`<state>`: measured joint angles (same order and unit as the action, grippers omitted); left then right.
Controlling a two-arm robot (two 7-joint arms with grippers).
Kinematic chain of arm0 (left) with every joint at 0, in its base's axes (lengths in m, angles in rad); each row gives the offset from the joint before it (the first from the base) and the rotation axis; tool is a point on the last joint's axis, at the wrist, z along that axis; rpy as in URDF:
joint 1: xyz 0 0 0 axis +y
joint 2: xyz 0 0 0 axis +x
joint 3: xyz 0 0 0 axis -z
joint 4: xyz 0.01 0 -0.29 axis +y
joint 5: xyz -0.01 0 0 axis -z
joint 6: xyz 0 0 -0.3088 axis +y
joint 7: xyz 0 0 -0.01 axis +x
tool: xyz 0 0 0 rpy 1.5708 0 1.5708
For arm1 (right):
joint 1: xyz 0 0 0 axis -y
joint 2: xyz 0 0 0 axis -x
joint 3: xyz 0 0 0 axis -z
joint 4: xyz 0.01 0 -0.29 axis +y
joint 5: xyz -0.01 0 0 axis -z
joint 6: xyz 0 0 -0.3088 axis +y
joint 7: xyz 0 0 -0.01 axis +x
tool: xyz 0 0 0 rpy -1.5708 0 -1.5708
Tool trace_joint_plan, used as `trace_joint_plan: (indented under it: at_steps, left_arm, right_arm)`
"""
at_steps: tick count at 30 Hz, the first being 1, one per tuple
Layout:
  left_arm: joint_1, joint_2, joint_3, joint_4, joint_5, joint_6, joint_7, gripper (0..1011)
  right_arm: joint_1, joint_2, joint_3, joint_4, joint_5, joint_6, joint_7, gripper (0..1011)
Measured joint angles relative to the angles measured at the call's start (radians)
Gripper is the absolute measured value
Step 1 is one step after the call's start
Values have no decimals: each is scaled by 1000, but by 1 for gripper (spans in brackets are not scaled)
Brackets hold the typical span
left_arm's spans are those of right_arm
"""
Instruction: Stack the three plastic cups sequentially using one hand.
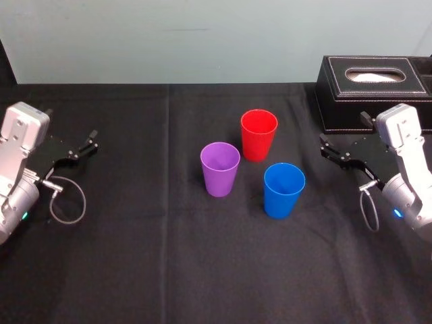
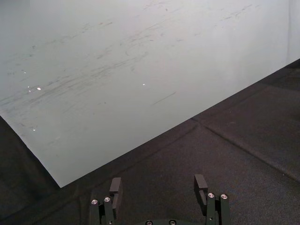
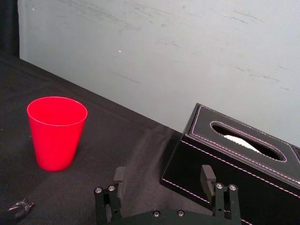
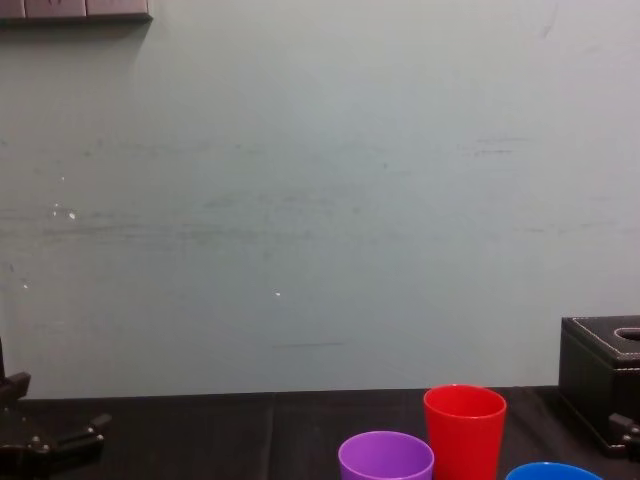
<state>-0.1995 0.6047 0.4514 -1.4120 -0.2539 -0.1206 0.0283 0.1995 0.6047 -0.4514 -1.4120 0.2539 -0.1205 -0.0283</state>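
Three upright plastic cups stand apart near the middle of the black table: a red cup (image 1: 259, 133) farthest back, a purple cup (image 1: 220, 169) to its front left and a blue cup (image 1: 284, 190) to its front right. My right gripper (image 1: 326, 148) hovers open and empty to the right of the cups. In the right wrist view its open fingers (image 3: 119, 176) point past the red cup (image 3: 57, 131). My left gripper (image 1: 88, 143) rests open and empty at the far left, its open gripper (image 2: 158, 186) facing bare cloth and wall. The chest view shows the red cup (image 4: 464, 425), purple cup (image 4: 386, 458) and blue cup (image 4: 553, 472).
A black stitched tissue box (image 1: 373, 91) sits at the back right, just behind my right gripper, and the same box (image 3: 239, 159) lies close ahead in the right wrist view. A pale wall (image 4: 300, 200) runs along the table's far edge. Bare black cloth (image 1: 202, 270) lies in front of the cups.
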Motion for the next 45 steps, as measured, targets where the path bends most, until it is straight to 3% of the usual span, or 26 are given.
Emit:
trace_joint_plan:
  at_steps: [10, 18, 26, 32, 35, 45]
  left_arm:
    - [0, 0, 0, 0, 0, 0, 0, 1005]
    - [0, 0, 0, 0, 0, 0, 0, 1005]
    - [0, 0, 0, 0, 0, 0, 0, 1005]
    - [0, 0, 0, 0, 0, 0, 0, 1005]
    - [0, 0, 0, 0, 0, 0, 0, 1005]
    - [0, 0, 0, 0, 0, 0, 0, 1005]
  right_arm:
    - [-21, -2, 33, -16, 13, -28, 17, 1004]
    - [-106, 31, 90, -75, 69, -62, 65, 1004]
    - [-216, 84, 139, -121, 166, -123, 189, 1004]
    - [-260, 111, 128, -130, 238, -182, 358, 1004]
    - [-273, 109, 112, -135, 249, -196, 413, 1004]
    - [-290, 81, 86, -149, 231, -199, 460, 1004]
